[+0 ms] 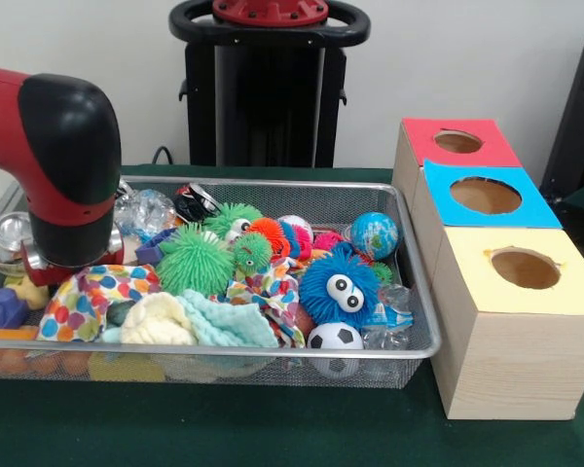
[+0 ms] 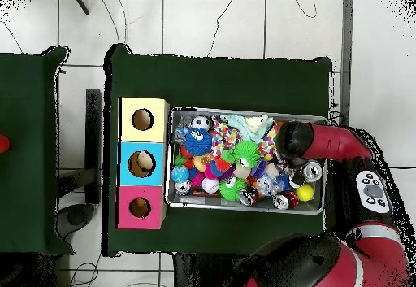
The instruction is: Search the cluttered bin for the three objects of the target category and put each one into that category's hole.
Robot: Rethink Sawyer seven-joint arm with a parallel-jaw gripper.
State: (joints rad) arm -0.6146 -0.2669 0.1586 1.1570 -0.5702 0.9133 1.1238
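Note:
The wire mesh bin (image 1: pixel 273 354) is full of toys; it also shows in the overhead view (image 2: pixel 318 209). A crushed can with a shiny round end (image 1: pixel 10 233) lies at the bin's left end, seen from above too (image 2: pixel 311 170). A black and red can (image 1: pixel 196 201) lies at the far rim. Two more silver ends (image 2: pixel 282 202) (image 2: pixel 248 199) show along the rim nearest the robot. My gripper (image 1: pixel 70 261) is down in the bin's left part, hidden under the black wrist (image 2: pixel 289 140). The red-topped box's hole (image 1: pixel 457 142) (image 2: pixel 140 207) is far from it.
Blue-topped (image 1: pixel 485 196) and yellow-topped (image 1: pixel 525 269) boxes stand beside the red one. The bin holds spiky green (image 1: pixel 194 261) and blue (image 1: pixel 338 285) balls, a small football (image 1: pixel 334 338), a globe ball (image 1: pixel 374 234), cloths, and crinkled clear plastic (image 1: pixel 144 211).

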